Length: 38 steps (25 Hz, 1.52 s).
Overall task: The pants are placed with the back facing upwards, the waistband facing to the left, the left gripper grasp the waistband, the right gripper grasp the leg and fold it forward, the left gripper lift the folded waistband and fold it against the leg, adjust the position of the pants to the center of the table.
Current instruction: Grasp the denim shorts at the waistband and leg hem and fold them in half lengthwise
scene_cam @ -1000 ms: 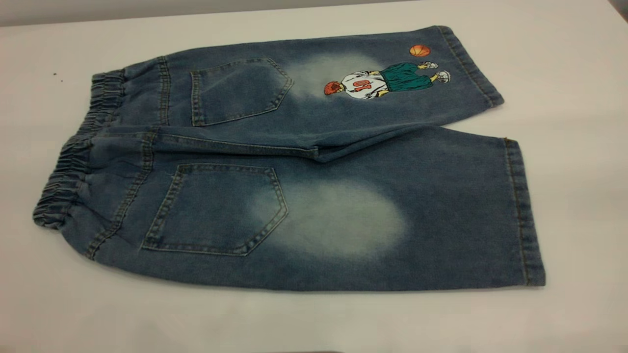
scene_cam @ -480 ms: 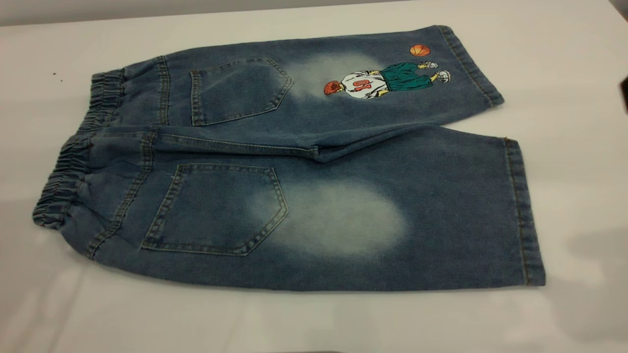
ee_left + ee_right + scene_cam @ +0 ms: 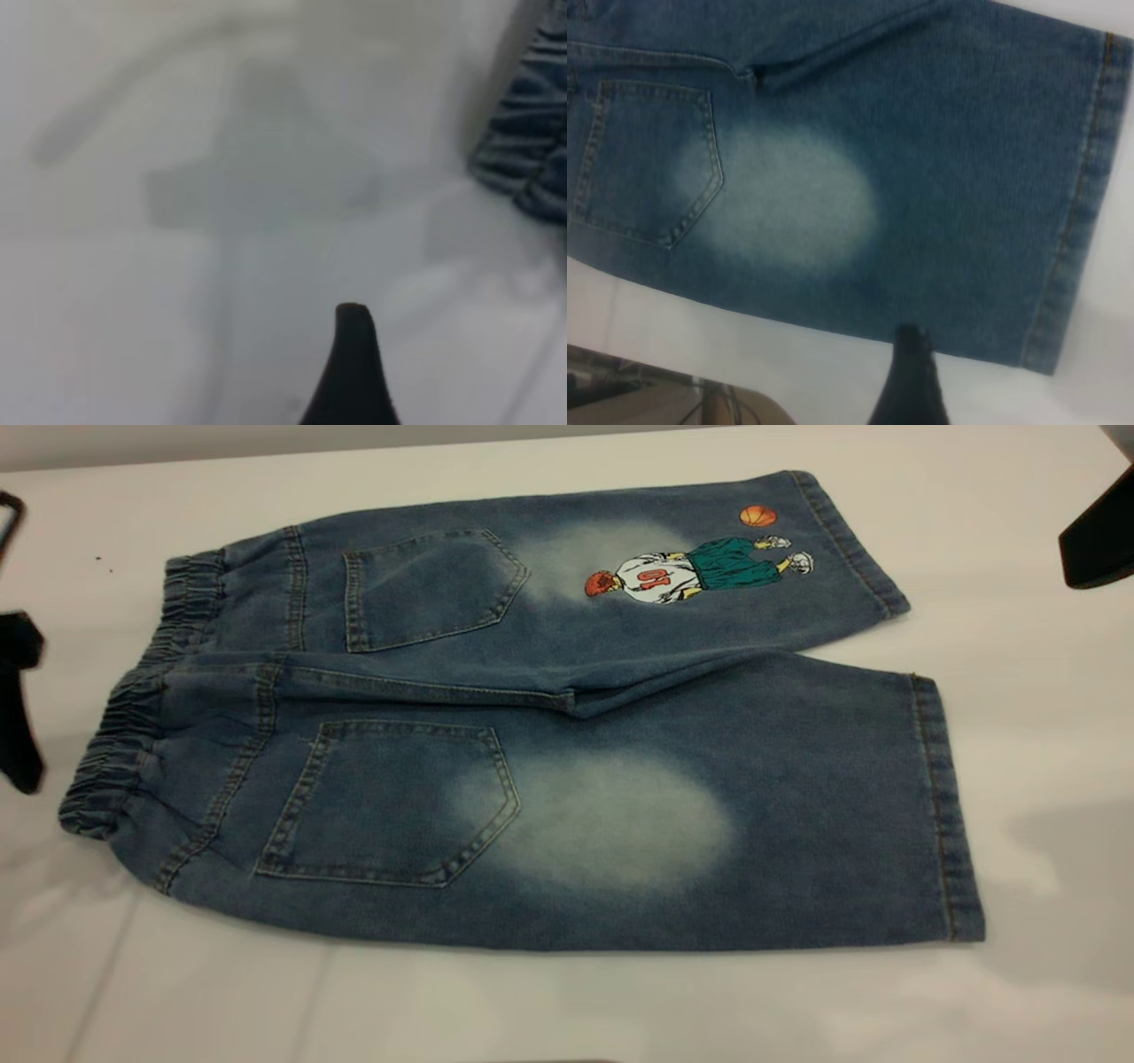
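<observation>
The pants (image 3: 532, 717) lie flat on the table (image 3: 1019, 691), back side up, and have not moved. What is new is the arms. A second ago neither one showed. Now the left gripper (image 3: 18, 700) has come in at the left edge, just beside the waistband (image 3: 124, 726). The right gripper (image 3: 1099, 536) has come in at the far right, well apart from the leg (image 3: 673, 815). I cannot tell if either one is apart or together, since each wrist view shows only one dark tip. It looks like the first grab is about to start. Nothing is folded yet.
</observation>
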Tool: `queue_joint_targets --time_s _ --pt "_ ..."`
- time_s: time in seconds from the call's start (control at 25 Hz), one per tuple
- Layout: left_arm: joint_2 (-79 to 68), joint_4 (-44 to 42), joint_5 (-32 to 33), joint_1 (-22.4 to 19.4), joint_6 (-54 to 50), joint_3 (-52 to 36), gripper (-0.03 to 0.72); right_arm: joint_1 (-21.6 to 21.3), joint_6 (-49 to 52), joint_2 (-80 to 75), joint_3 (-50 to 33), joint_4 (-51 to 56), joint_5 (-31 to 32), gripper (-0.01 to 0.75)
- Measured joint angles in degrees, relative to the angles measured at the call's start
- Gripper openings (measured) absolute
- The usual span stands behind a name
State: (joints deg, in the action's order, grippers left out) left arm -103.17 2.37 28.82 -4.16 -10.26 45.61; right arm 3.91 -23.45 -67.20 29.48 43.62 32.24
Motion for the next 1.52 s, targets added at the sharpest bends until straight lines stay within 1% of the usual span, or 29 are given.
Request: queue_joint_targets --time_s 0.16,0.44,0.6,1.0,1.2,1.28,1.36,1.44,1.52 --pt "-3.39 2.08 -4.88 0.0 0.85 0.0 0.529 0.0 -0.11 -0.04 0.0 0.11 -0.14 0.494" --pt "-6.72 3.97 -9.59 0.0 1.4 0.07 0.529 0.0 -0.11 -0.06 0.0 0.15 -0.26 0.494" --pt "-8.12 7.89 -10.7 0.0 4.09 0.07 0.529 0.0 -0.11 -0.06 0.0 0.15 -0.28 0.494" --pt "-10.53 19.02 -13.18 0.0 15.25 0.07 0.529 0.0 -0.17 -0.06 0.0 0.17 -0.99 0.494" --pt "-11.87 20.15 -13.82 0.0 17.03 0.52 0.514 0.0 -0.17 -0.06 0.0 0.17 -0.86 0.494" --pt "-11.99 20.15 -13.82 0.0 17.18 0.64 0.466 0.0 -0.17 -0.06 0.0 0.17 -0.34 0.494" --pt "-12.09 20.26 -13.95 0.28 17.24 0.63 0.376 0.0 -0.17 -0.16 0.0 0.22 1.01 0.494" --pt "-12.24 20.63 -14.49 1.21 17.3 0.63 0.242 0.0 -0.07 -0.87 0.0 0.45 3.03 0.489" --pt "-12.17 20.93 -15.2 2.34 17.3 0.63 0.126 0.0 0.04 -2.59 0.0 1.41 4.16 0.483"
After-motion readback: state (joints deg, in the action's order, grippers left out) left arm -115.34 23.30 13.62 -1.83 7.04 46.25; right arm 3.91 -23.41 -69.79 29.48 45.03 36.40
